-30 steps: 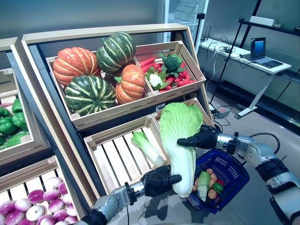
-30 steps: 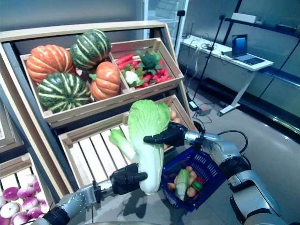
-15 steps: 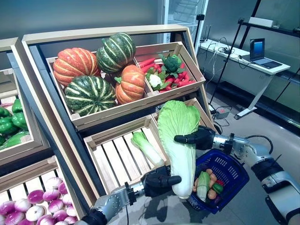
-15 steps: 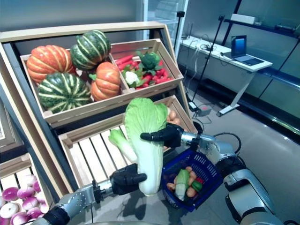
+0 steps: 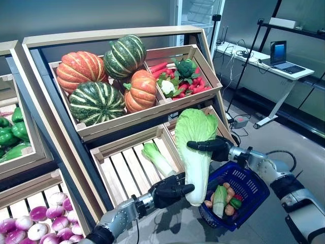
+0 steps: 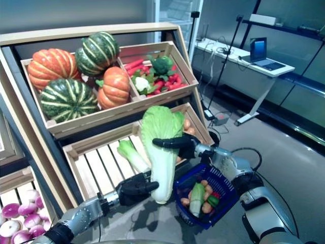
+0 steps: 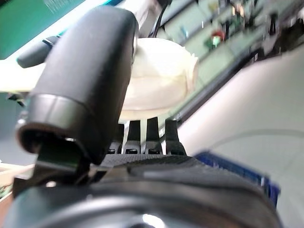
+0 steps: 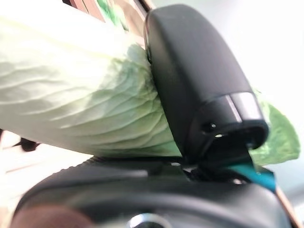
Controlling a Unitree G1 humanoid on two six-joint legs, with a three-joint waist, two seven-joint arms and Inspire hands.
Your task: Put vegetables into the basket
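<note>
while my left hand (image 5: pixel 170 189) lets go of the white stem end and my right hand (image 5: pixel 213 148) curls round the leaves, the napa cabbage (image 5: pixel 195 152) hangs upright at 10 o'clock of the blue basket (image 5: pixel 251 184). it looks heavy and floppy on top, so i'd hold the firm stem.

mock grocery in lab, produce crates (image 5: pixel 152 109), desk (image 5: pixel 264 61)

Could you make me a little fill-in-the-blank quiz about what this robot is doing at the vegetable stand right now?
1. The right hand holds one big ____ cabbage.
2. The blue basket hangs from the robot's ____ arm.
3. The top left crate holds ____.
4. A leek lies in the slatted crate ____ the pumpkins.

Missing words: napa; right; pumpkins; below
</note>
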